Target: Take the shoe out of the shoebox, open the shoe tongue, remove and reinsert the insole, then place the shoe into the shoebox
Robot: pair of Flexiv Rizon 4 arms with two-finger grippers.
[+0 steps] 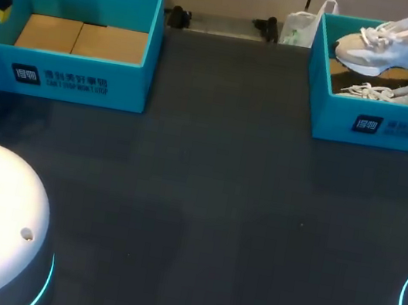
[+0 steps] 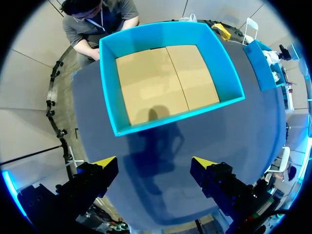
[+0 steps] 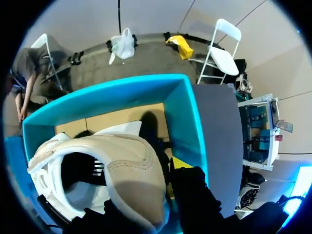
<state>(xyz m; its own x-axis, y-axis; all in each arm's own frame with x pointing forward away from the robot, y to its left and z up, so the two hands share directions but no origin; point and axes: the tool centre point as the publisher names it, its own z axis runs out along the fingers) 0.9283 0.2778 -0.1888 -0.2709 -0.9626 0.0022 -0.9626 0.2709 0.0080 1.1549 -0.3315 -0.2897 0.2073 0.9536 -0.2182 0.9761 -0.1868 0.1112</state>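
Right gripper point(image 3: 146, 191) is clamping the shoe point(image 1: 394, 45), holding it lifted over the right box point(image 1: 384, 129), while left gripper point(image 2: 153, 165) is hovering, fingers spread wide, just short of the left box point(image 2: 168, 33).

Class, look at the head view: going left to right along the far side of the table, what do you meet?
Empty shoebox → bare table → second shoebox, with a lying shoe inside and a lifted shoe above it.

Left claw point(image 2: 153, 166) fingers spread wide; right claw point(image 3: 119, 192) clamped on shoe point(image 3: 134, 158).
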